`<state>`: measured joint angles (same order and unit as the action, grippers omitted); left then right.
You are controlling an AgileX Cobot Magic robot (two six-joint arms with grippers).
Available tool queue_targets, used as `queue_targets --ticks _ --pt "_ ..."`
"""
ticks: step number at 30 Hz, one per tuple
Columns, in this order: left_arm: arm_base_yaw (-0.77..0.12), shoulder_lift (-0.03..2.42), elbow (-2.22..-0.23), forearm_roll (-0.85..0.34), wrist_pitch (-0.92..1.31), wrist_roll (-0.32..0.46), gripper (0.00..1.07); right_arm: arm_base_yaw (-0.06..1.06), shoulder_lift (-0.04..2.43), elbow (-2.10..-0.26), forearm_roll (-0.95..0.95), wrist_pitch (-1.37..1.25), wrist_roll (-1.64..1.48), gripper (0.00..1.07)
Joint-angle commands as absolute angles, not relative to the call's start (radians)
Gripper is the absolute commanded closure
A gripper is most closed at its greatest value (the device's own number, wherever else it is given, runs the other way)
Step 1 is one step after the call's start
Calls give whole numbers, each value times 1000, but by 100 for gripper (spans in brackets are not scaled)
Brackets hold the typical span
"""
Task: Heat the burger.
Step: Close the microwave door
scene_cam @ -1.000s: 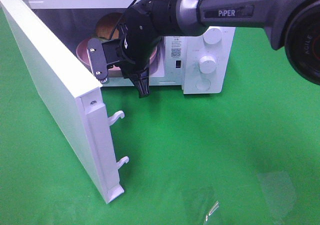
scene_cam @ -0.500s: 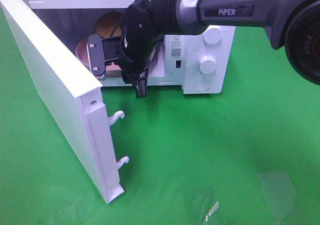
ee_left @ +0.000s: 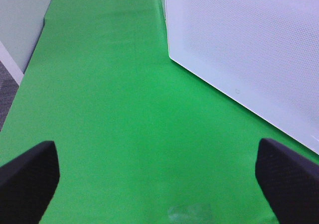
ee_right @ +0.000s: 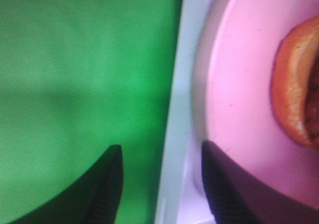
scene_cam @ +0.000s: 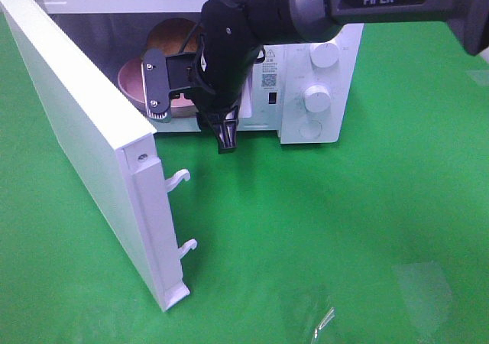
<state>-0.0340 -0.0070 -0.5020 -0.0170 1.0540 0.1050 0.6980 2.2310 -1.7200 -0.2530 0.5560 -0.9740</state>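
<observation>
The burger (scene_cam: 171, 37) sits on a pink plate (scene_cam: 132, 81) inside the open white microwave (scene_cam: 318, 93). Only its golden-brown bun shows, behind my right arm. My right gripper (scene_cam: 223, 135) hangs just in front of the oven's opening and points down. In the right wrist view the right gripper (ee_right: 162, 194) is open, its fingers apart over the oven's front sill. One finger lies by the rim of the plate (ee_right: 244, 89), and the bun edge of the burger (ee_right: 299, 84) is at the side. My left gripper (ee_left: 159, 184) stands wide open over bare green mat.
The microwave door (scene_cam: 76, 130) swings far out to the left, its two latch hooks (scene_cam: 177, 177) pointing into the front area. The door's outer face (ee_left: 249, 50) is close to the left gripper. A clear plastic sheet (scene_cam: 420, 283) lies on the mat at front right.
My right gripper's fingers have spread apart, letting go of the plate. The gripper has shifted slightly right in front of the oven. Plate and burger stay inside; the left arm is still.
</observation>
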Motion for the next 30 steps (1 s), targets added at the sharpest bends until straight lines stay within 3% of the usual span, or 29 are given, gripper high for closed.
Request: queue_targets --ticks 1,5,11,30 --pt "-37 -29 -498 -18 1039 107 7 699 2188 -1665 -246 518 -969 51" --pt "-37 -29 -498 -18 1039 107 7 699 2103 -1538 -260 444 -963 38" --pt "-37 -29 -498 -18 1039 107 7 699 2034 -1442 -284 390 -943 30" --pt "-37 -29 -498 -18 1039 107 7 697 1745 -1041 -297 303 -685 31"
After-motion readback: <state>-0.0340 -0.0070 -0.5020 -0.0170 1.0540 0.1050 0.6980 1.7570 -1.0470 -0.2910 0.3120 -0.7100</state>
